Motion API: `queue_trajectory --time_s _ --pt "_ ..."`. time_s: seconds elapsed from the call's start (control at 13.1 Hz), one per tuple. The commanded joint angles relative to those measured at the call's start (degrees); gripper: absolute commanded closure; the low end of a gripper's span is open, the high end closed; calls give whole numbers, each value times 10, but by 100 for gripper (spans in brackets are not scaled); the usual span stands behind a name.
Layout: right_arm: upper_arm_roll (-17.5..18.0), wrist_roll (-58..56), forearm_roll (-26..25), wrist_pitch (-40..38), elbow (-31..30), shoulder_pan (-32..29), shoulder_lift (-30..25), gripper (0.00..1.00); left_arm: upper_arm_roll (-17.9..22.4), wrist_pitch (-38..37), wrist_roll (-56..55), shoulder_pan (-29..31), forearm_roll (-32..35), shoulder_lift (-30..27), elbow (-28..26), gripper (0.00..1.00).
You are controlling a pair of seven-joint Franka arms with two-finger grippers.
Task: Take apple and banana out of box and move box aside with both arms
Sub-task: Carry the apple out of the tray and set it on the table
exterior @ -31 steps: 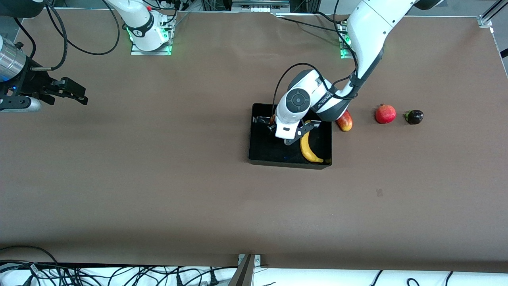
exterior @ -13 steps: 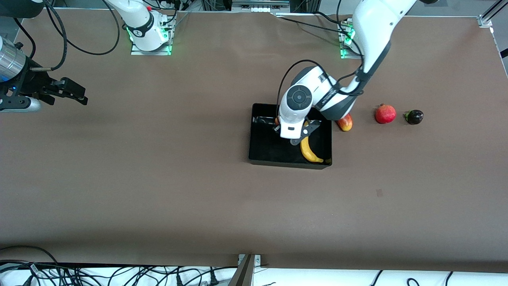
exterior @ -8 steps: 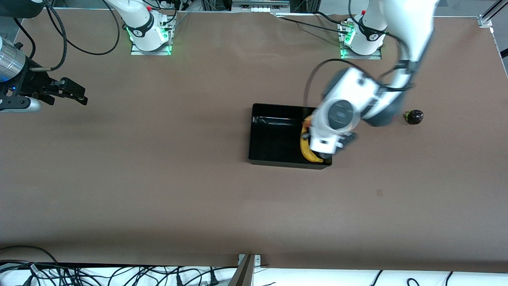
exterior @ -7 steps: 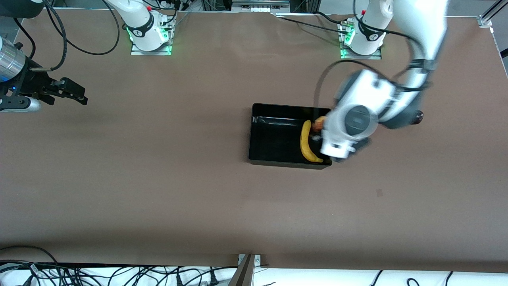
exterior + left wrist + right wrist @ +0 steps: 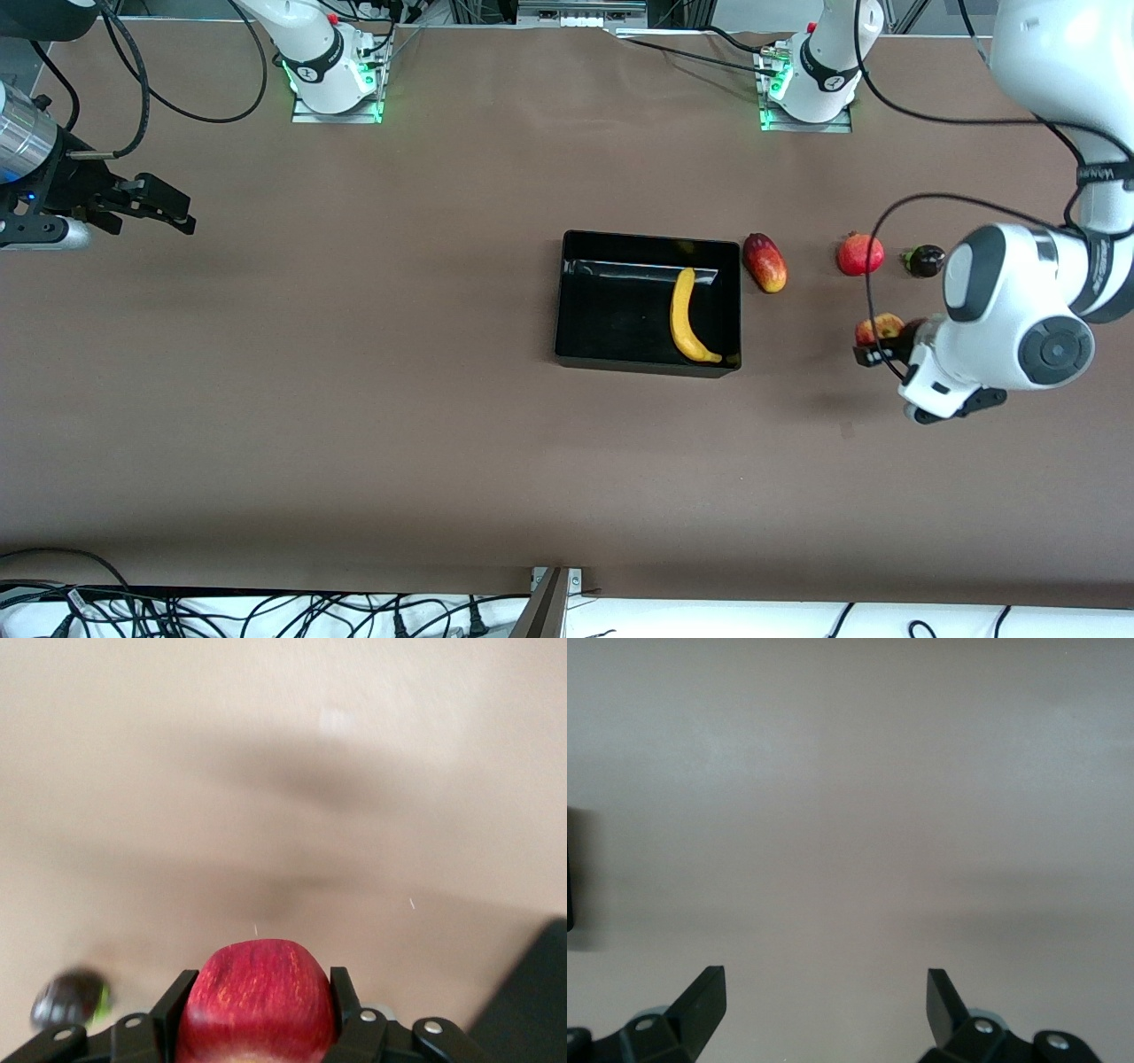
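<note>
**Apple out of the box, banana and box move still to come**

We see the left tool (image 5: 877,353) at the right of the front frame, a little below mid-height, clamped on the apple (image 5: 878,329). In the left wrist view the apple (image 5: 257,999) sits squarely between the two black fingers (image 5: 174,999), pinched from both sides, with bare counter (image 5: 283,771) under it. So we judge the apple to be clear of the box but not yet set down; it hangs over open counter near the row of other fruit.

The box (image 5: 573,301) stands at the centre of the front frame, and the banana (image 5: 684,319) lies inside it along the wall toward the left arm's end of the counter, its dark tip in the corner nearest the front camera. Nothing touches either one.

Just beside the box, right of it in the frame, lies an oval red-yellow fruit (image 5: 765,262); further right are a round red fruit (image 5: 860,254) and a small dark fruit (image 5: 924,260). These are not part of the job.

The right tool (image 5: 168,213) waits at the left edge of the front frame, over bare counter and well apart from the box. Its wrist view shows the fingers (image 5: 702,997) spread wide with nothing between them.

As we read it, about a third is done: the apple needs releasing, the banana needs lifting out, and then both arms must shift the box aside.
</note>
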Motion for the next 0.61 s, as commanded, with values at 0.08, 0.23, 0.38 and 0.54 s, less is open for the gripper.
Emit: queue_trajectory --time_s 0.08,0.23,0.38,0.54 --pt "4 1 3 -4 7 -6 2 0 0 124 10 1 7 60 -18 100" --pt "4 1 3 -5 8 -6 2 0 0 183 6 1 10 69 -50 100" --pt "4 1 3 -4 7 -6 3 0 0 204 5 1 11 78 -56 95" --pt "4 1 3 -4 7 -6 2 0 0 205 6 1 14 80 -56 32"
